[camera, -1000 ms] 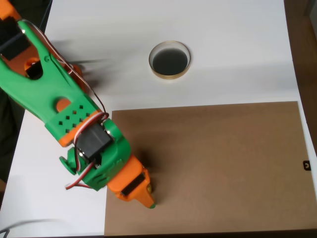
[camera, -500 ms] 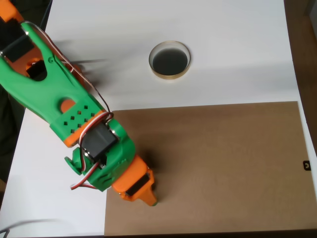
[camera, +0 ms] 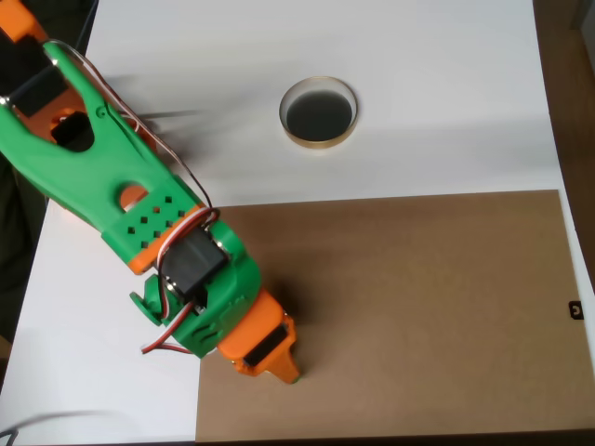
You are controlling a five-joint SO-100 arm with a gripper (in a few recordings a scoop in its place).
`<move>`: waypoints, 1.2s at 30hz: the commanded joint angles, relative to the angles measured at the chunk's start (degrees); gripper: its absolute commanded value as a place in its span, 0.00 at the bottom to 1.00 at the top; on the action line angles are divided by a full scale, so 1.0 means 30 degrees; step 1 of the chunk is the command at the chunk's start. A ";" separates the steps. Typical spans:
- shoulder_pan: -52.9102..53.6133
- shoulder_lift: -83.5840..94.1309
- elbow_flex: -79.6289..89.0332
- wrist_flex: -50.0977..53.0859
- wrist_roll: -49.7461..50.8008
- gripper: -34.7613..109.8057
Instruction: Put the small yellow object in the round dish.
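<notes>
Orange and green plastic make up my pincer, which sits in the lower left part of the overhead view, its orange tip pointing down and to the right over the near edge of the brown board. From this height the fingers are stacked under the orange housing, so I cannot tell whether they are apart or together, nor whether anything sits between them. Just behind the tip is my black servo block with red and white wires looping out of it toward the left, wrapped in a green shell. From there my green arm runs diagonally up to the upper left corner of the frame, with a patch of small square holes and orange parts showing at the joints. The board under my tip is a flat brown sheet filling the lower right of the picture, lying on the white table, whose bare surface takes up the upper part and a strip along the left. The round dish stands on that white surface in the upper middle of the frame, well apart from my pincer, its pale rim circling a dark inside. I cannot make out the small yellow object here.
</notes>
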 commanded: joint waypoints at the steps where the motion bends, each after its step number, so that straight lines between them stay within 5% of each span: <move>1: 0.0000 0.0557 0.0029 -0.0059 0.0146 0.36; 36: -0.0117 0.2021 -0.1494 0.1611 -0.0996 0.24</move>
